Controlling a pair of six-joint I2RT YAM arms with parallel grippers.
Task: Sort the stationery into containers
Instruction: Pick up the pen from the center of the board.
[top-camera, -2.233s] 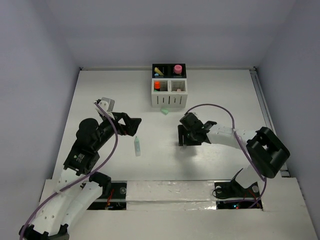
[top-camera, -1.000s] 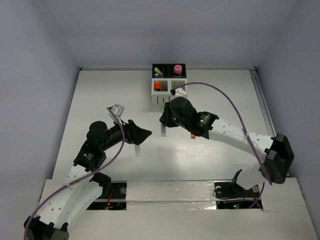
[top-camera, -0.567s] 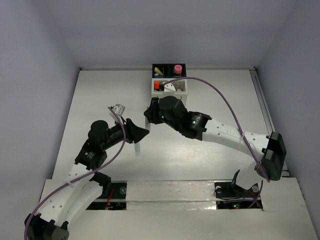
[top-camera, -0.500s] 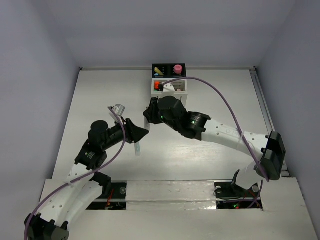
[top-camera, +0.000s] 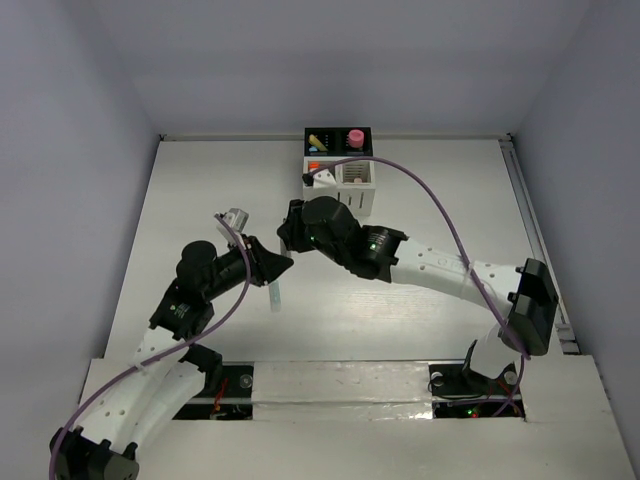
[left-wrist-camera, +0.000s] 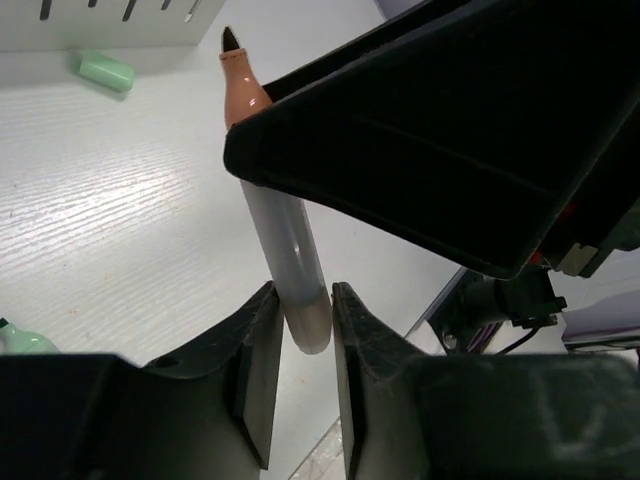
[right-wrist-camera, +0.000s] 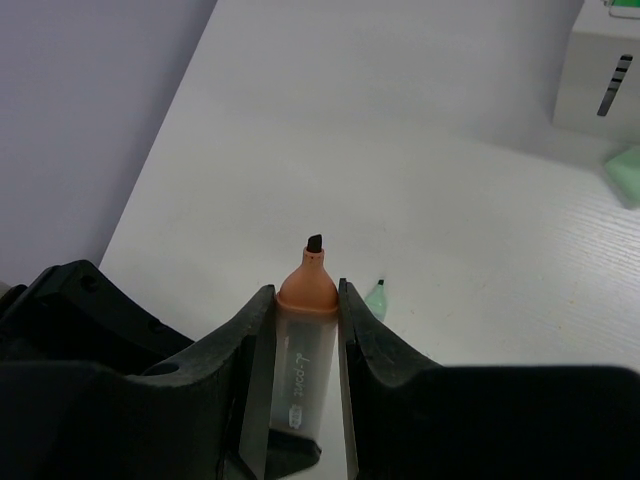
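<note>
Top external: the left gripper (top-camera: 274, 264) and right gripper (top-camera: 289, 230) are meeting above the desk (top-camera: 200, 180). Left wrist: the left jaws are clamping the tail of the orange-tipped highlighter (left-wrist-camera: 295, 270). Right wrist: the right jaws are gripping its collar, with the tip pointing forward.

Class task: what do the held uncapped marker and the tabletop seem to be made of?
Marker: likely plastic; frosted grey barrel, matte peach collar, dark felt-like tip. Tabletop: white-painted wood or wood-look laminate, judging by its fine grain lines; which, I cannot tell.
</note>
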